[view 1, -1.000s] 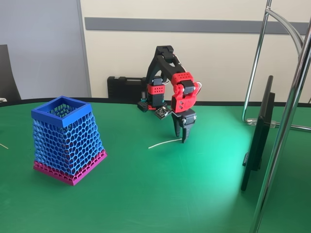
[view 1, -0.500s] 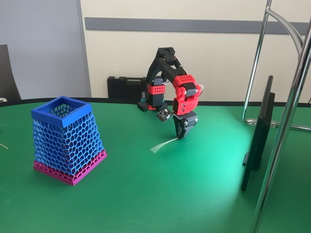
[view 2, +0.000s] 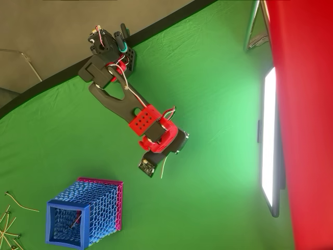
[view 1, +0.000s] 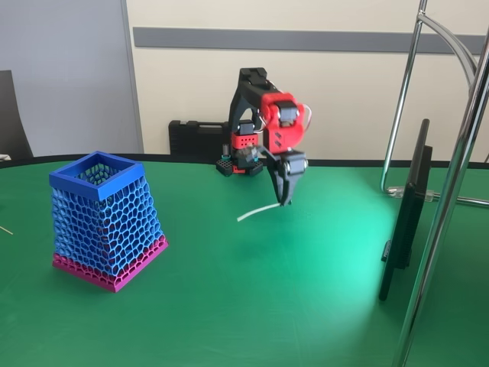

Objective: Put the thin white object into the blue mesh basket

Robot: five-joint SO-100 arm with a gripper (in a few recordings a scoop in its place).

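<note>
The jaws, seemingly closed on the thin, curved white strip (view 1: 258, 210), hold it above the worktop, well apart from the blue honeycomb-mesh basket (view 1: 103, 222).

White strip (view 1: 258, 211) lifted off table (view 1: 306, 290) (fingers (view 1: 284, 191) raised) —

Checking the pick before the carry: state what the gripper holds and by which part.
The gripper holds the white strip by one end; the rest sticks out toward the basket, clear of the table.
</note>
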